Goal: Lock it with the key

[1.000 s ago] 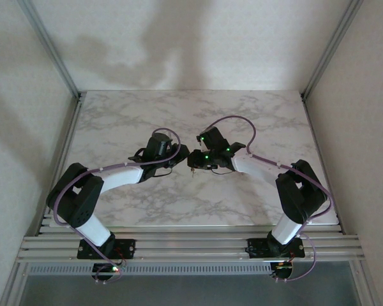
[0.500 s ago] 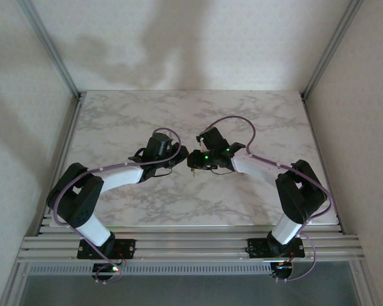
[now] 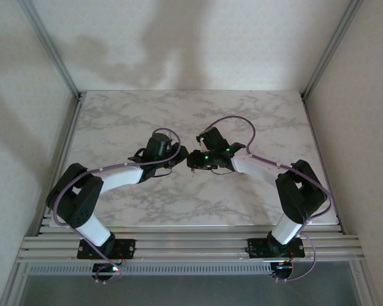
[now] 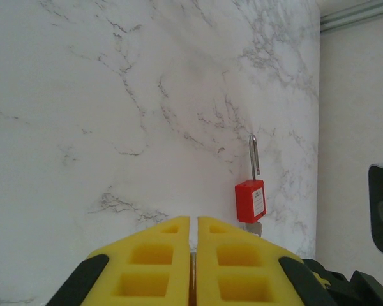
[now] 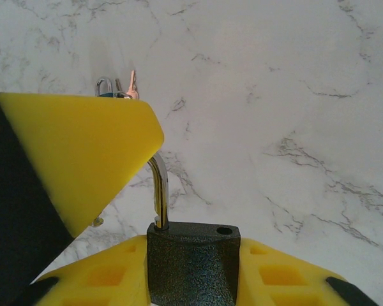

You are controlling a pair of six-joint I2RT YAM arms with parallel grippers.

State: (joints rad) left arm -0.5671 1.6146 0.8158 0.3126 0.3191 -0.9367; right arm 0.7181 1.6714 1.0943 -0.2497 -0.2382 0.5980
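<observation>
The right gripper's jaws pinch the body of a black padlock held upright between them. Its shackle stands open, one leg seated in the body and the other hole bare. Just beyond and to the left, a yellow finger of the left gripper reaches to the curve of the shackle. That gripper's jaws are pressed together on a thin grey sliver too small to identify. A red padlock is just right of the left jaws. Farther off, a ring of keys lies on the marble surface.
</observation>
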